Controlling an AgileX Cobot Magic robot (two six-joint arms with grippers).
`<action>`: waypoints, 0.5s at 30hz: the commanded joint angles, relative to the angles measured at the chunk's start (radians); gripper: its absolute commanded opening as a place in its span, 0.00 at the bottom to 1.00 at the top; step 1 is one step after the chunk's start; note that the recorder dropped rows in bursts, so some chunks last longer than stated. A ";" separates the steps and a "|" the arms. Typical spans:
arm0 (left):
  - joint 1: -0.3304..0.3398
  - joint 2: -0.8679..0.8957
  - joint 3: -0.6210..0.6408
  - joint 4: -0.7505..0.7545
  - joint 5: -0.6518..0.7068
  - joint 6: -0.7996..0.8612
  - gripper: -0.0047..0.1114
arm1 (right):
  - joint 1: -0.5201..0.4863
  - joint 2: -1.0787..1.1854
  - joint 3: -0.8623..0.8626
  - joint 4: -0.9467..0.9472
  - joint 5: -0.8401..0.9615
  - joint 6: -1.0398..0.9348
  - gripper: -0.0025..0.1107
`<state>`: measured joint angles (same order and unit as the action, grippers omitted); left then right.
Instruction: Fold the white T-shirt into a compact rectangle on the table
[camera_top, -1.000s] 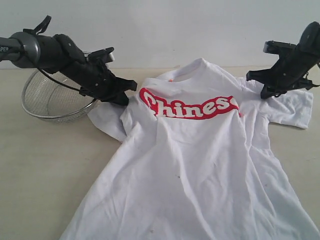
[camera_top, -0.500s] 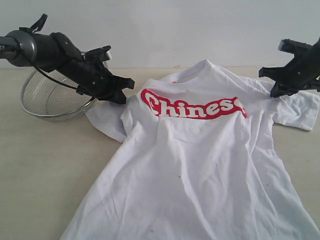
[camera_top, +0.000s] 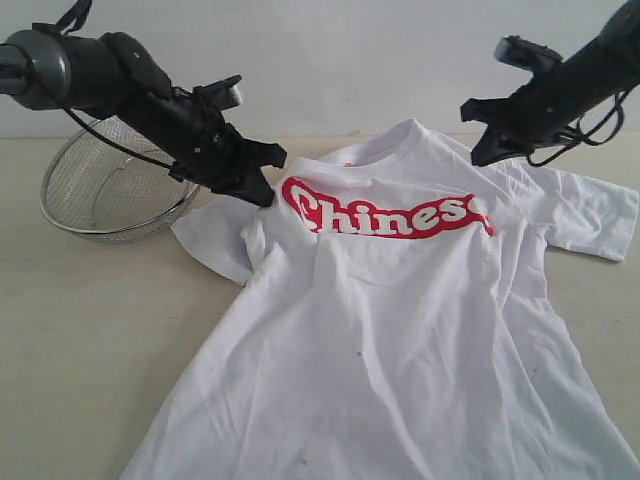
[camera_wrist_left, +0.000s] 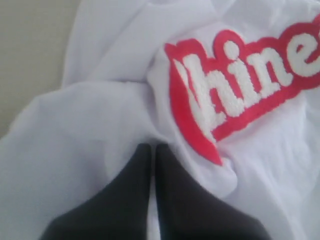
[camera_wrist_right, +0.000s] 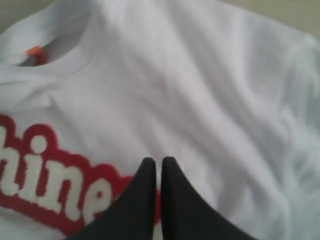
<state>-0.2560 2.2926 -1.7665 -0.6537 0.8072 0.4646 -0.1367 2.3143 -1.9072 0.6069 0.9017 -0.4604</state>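
Mesh bowl (camera_top: 100, 190): it stands on the table (camera_top: 80, 330) at the far left, just beside the shirt's sleeve. It seems only put aside, with no part in the folding.
Left hand (camera_top: 262, 188): the fingers are pressed together and I see nothing held between them. It points down at the shoulder next to the red lettering (camera_top: 385, 212) – probably the place for a first grasp, but the fingers must part before that.
White T-shirt (camera_top: 400, 330): it lies front up in the middle of the table, collar to the far side and both sleeves out. Spread like this, it is ready for folding, and no fold is made yet.
Right hand (camera_top: 482, 150): also closed and empty, it hangs above the other shoulder, clear of the cloth. The two hands mirror each other, I think for a symmetric fold.
Hard to tell: whether the left hand's tips touch the cloth.
Hidden: the lower hem is cut off by the edge of the exterior view – the last letter of the lettering sinks into a crease, and the left arm covers part of the bowl's rim.
Neck tag (camera_wrist_right: 35, 51): it is orange and too blurred to read.
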 joint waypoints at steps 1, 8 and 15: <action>-0.043 -0.009 0.000 0.114 0.017 -0.070 0.08 | 0.095 -0.031 -0.001 0.004 0.023 -0.049 0.02; -0.045 -0.009 0.000 0.323 0.067 -0.193 0.08 | 0.188 -0.033 -0.001 -0.010 -0.028 -0.062 0.02; -0.045 -0.030 0.000 0.358 0.085 -0.212 0.08 | 0.274 -0.033 -0.001 0.004 0.003 -0.097 0.02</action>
<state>-0.2991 2.2904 -1.7665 -0.3181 0.8831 0.2717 0.1070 2.2958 -1.9072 0.6073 0.9078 -0.5433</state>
